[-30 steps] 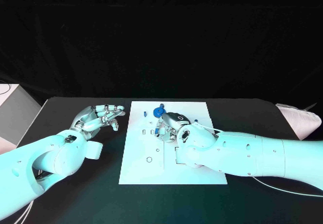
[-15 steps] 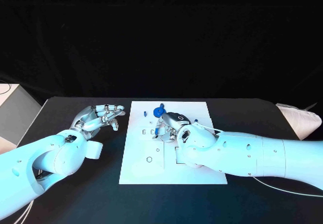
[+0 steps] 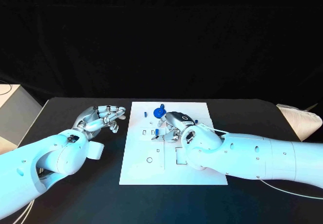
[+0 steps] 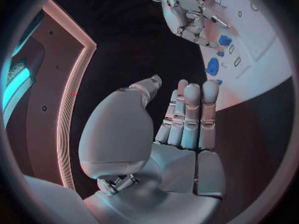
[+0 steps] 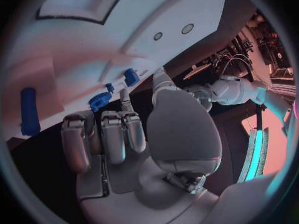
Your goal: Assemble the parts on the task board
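My left hand (image 3: 101,117) sits at the left centre of the head view, holding nothing, its fingers (image 4: 190,115) partly curled and close together. My left arm (image 3: 47,161) runs down to the lower left corner. My right hand (image 3: 176,126) is at the middle of the frame, fingers (image 5: 112,134) curled downward, with my right arm (image 3: 256,156) reaching in from the right edge.

Two bulky, smooth white arms with rounded shells end in the silver metal left hand (image 3: 101,117) and right hand (image 3: 176,125), their segmented fingers jointed, a thin pale cable trailing beneath the right forearm.
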Controlling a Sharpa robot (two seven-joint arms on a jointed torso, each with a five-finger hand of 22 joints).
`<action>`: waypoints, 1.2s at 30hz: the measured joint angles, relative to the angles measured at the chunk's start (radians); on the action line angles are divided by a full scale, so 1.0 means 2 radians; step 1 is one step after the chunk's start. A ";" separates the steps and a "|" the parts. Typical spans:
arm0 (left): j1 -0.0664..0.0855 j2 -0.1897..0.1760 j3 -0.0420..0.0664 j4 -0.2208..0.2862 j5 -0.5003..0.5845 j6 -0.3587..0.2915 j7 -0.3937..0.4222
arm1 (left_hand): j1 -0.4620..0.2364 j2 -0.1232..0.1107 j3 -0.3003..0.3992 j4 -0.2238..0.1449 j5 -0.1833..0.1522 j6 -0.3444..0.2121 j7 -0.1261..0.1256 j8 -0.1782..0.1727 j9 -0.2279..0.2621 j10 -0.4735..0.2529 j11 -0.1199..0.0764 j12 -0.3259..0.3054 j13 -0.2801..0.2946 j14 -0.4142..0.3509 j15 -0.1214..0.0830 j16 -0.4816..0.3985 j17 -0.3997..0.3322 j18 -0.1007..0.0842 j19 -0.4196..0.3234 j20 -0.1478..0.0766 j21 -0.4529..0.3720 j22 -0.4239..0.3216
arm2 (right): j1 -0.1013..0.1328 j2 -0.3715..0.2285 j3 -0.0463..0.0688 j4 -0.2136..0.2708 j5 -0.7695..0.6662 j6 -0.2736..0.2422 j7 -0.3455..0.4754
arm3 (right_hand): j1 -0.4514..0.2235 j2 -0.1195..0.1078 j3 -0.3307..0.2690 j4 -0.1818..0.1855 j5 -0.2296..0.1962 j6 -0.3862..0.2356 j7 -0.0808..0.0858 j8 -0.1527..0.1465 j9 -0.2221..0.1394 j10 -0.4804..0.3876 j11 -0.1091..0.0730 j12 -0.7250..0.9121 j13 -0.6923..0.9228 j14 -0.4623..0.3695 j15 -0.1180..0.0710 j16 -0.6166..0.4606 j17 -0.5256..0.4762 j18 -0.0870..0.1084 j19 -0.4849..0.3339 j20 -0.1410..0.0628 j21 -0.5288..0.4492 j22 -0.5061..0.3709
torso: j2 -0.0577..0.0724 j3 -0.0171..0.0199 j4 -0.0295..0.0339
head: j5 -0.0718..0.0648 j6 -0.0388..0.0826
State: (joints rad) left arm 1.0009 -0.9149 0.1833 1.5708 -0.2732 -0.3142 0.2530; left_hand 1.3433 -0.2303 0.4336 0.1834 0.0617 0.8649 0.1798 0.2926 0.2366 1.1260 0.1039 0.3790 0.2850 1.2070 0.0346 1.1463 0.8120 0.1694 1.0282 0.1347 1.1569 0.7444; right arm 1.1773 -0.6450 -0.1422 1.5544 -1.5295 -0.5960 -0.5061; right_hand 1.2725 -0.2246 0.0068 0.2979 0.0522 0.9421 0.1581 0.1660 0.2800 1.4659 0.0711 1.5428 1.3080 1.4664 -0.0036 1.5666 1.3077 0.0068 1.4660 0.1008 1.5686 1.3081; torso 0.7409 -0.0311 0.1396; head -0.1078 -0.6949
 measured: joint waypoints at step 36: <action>0.107 0.185 -0.035 -0.178 -0.310 0.196 -0.339 | -0.086 0.023 0.032 0.053 0.000 -0.042 -0.022 0.173 0.098 0.009 -0.022 0.410 0.309 0.128 -0.022 0.185 0.248 -0.031 0.139 -0.018 0.125 0.207 | 0.075 -0.070 0.011 -0.075 0.372 -0.010 0.238 | 0.075 0.022 0.076 -0.005 0.195 0.011 -0.004 0.023 0.010 0.000 0.000 -0.012 0.000 0.000 0.000 0.000 0.000 0.000 0.000 0.000 -0.002 0.000 | -0.029 0.0094 -0.0124 | 0.022 -0.010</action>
State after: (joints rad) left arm 1.2147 -0.5457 0.1126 1.2153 -0.8928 0.0771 -0.4243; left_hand 1.1704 -0.1850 0.4984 0.2897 0.0621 0.7808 0.1357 0.6391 0.4321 1.1436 0.0608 1.1995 0.9027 1.4634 -0.0089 1.5161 1.3080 0.1072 1.3062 0.0983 1.4068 1.1582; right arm 1.3280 -0.7842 -0.1197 1.4037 -0.7848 -0.6169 -0.0303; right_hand 1.4226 -0.1805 0.1579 0.2884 0.4413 0.9639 0.1495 0.2125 0.2998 1.4658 0.0709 1.5182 1.3076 1.4665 -0.0040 1.5666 1.3075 0.0068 1.4660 0.1006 1.5647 1.3077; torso 0.6835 -0.0123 0.1149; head -0.0630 -0.7146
